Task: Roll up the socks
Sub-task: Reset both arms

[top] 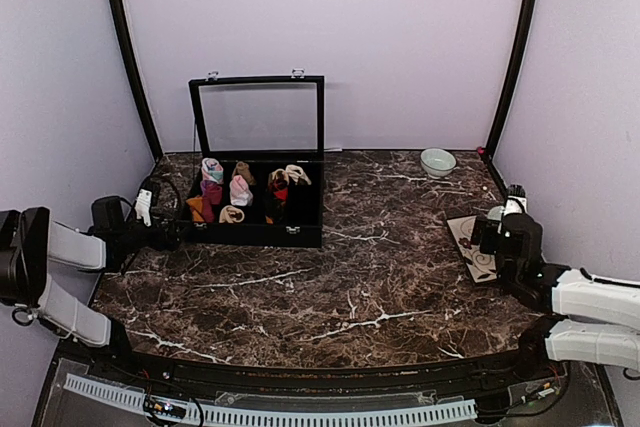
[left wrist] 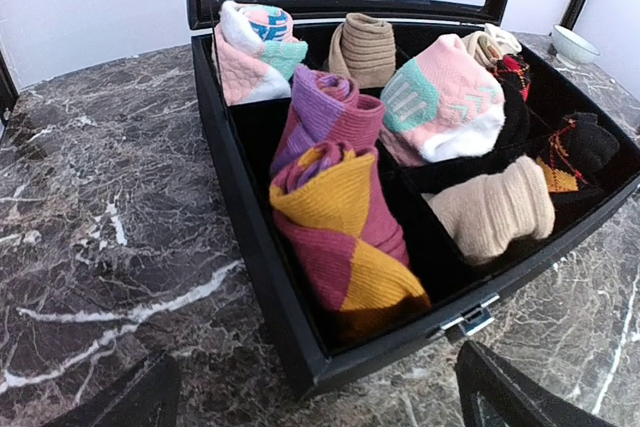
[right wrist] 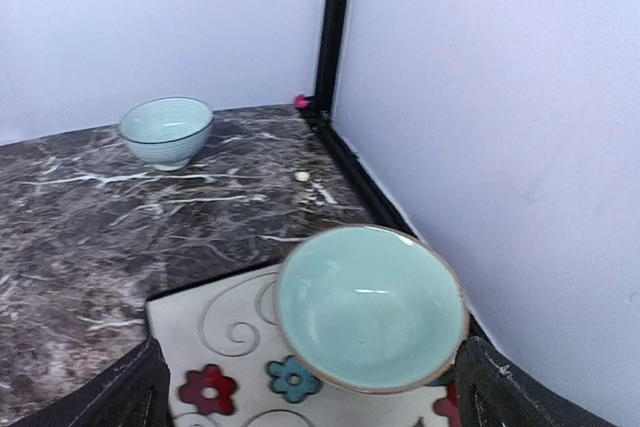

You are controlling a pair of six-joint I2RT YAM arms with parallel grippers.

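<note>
A black divided box [top: 262,234] stands open at the back left. The black sock pair with red-orange argyle diamonds [left wrist: 572,150] lies in its right-hand compartments, and a cream sock [left wrist: 492,43] rests behind it. In the top view these two show at the box's right end, cream [top: 297,173] and black-red [top: 278,187]. My left gripper [top: 170,233] hovers low by the box's left front corner, open and empty [left wrist: 315,399]. My right gripper [top: 490,237] is far right, open [right wrist: 320,395], its fingers either side of a pale teal bowl [right wrist: 370,307].
Pink, teal, purple-mustard and tan rolled bundles [left wrist: 335,212] fill the other compartments. The glass lid [top: 258,115] stands upright behind the box. The teal bowl sits on a flowered tile [right wrist: 215,332]. A second bowl [top: 437,161] is at the back right, near the corner post.
</note>
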